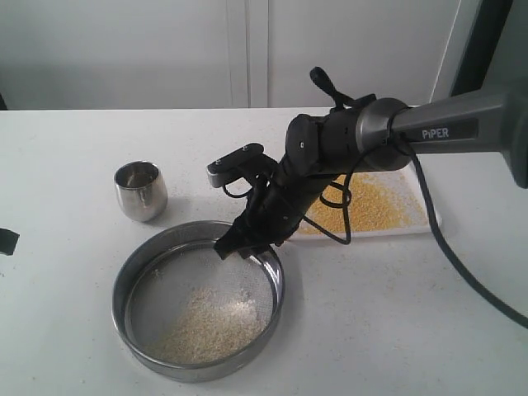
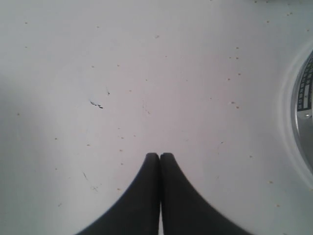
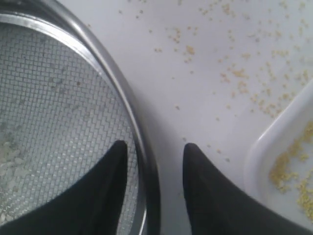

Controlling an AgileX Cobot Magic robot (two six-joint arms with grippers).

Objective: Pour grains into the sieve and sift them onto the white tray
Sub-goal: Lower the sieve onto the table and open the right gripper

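— On the tabletop (image 1: 66,148), from the outside camera: sieve (image 1: 122,289) lying flat toward the camera, pale grains (image 1: 210,326) heaped on its mesh. Golden meal (image 1: 371,206) spread on the white tray (image 1: 388,233) just beyond, to the right. Small steel cup (image 1: 141,190) upright, apart on the left.
— And the right gripper (image 1: 235,247)?
— Down at the sieve's far rim.
— Left wrist camera?
— Left gripper (image 2: 160,156) pressed together over bare table, holding nothing.
— Right wrist camera?
— Right gripper (image 3: 155,145) spread astride the sieve rim (image 3: 122,88), one finger over mesh, one outside. No pinch visible.
— Handling?
— Probably stiff, light, slick steel. Best pinched on that thin wall and kept level to save the loose flakes.
— Room?
— Tight toward the tray corner (image 3: 274,142), with stray granules (image 3: 234,73) between. Wide table on the sieve's other sides.
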